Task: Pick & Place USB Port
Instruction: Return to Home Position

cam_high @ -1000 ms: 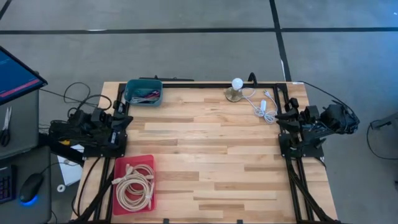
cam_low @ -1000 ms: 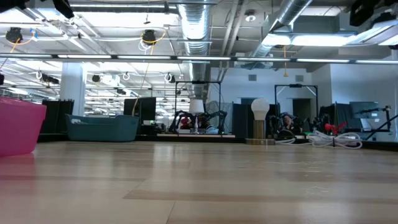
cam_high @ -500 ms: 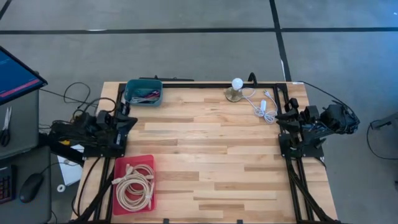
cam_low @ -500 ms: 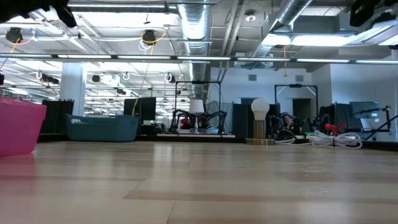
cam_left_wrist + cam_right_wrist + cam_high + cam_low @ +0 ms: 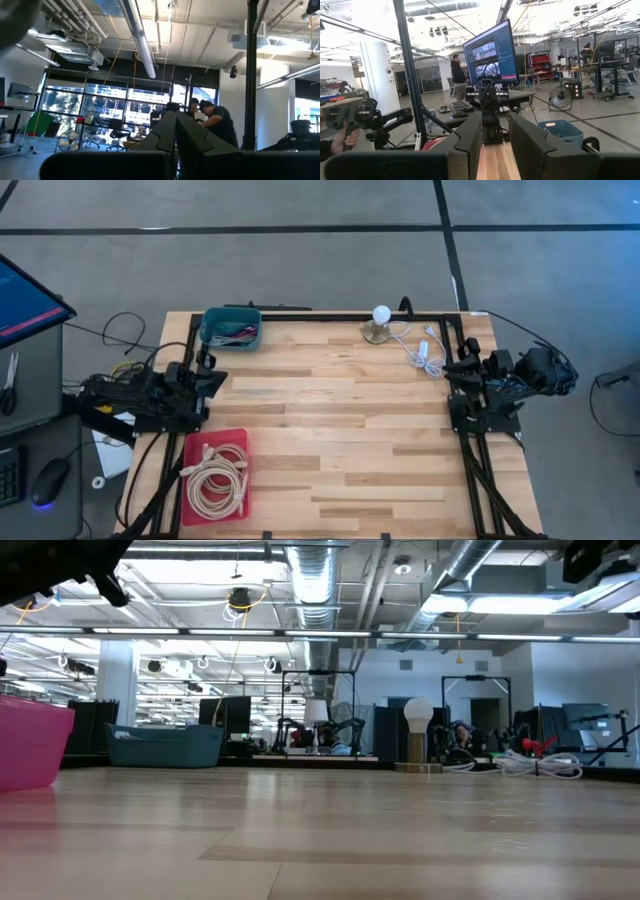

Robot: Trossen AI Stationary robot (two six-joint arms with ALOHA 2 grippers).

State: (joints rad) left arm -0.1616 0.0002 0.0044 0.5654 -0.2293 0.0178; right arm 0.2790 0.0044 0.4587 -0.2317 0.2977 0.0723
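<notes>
Left pincer (image 5: 218, 377) edged tableward, closed, empty; right pincer (image 5: 448, 368) slightly parted; cable coil (image 5: 214, 478) lengthwise in red bin (image 5: 215, 436).

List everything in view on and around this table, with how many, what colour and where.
light wooden plank table: one, pale wood, between both arms
blue plastic bin: one, blue, table's top-left corner in the high view
mixed cables: several, dark and reddish, inside the blue bin
red plastic bin: one, red, bottom-left of the table
coiled beige cable: one, beige, inside the red bin
round white bulb lamp: one, white on a brownish base, top edge
loose white cable: one, white, beside the lamp
computer monitor: one, dark, off the table's left
left tool: one, black, shut, left edge between the bins
right tool: one, black, open, right edge
</notes>
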